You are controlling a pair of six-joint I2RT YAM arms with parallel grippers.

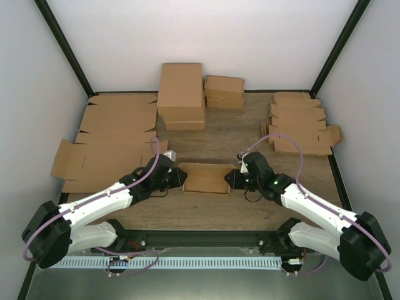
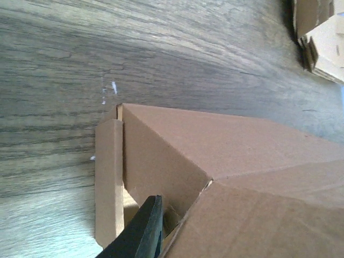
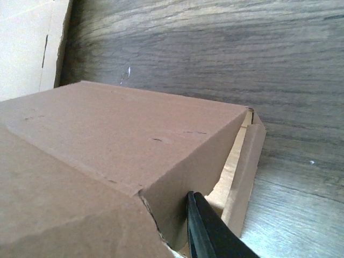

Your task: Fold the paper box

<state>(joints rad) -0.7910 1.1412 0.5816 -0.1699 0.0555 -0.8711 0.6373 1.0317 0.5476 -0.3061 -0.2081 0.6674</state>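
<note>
1. white-shelled left arm (image 1: pixel 106 197) and white-shelled right arm (image 1: pixel 312 206): rounded links, bulky black joint housings (image 1: pixel 47 234).
2. thin lilac cable (image 1: pixel 302 164) runs along each arm, wrist to base.
3. small green light (image 1: pixel 274 183) lit on right wrist.
4. slim matte-black left finger (image 2: pixel 145 231); slim matte-black right finger (image 3: pixel 207 231), tapered.

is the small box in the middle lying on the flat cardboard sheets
No, the paper box lies on bare wood of the table, apart from the flat cardboard sheets at the left.

Plain brown paper box (image 1: pixel 205 177) at centre; black left gripper (image 1: pixel 181 177) at its nine o'clock, black right gripper (image 1: pixel 230 179) at three; grey-brown wood-grain table (image 1: pixel 237 134).
</note>
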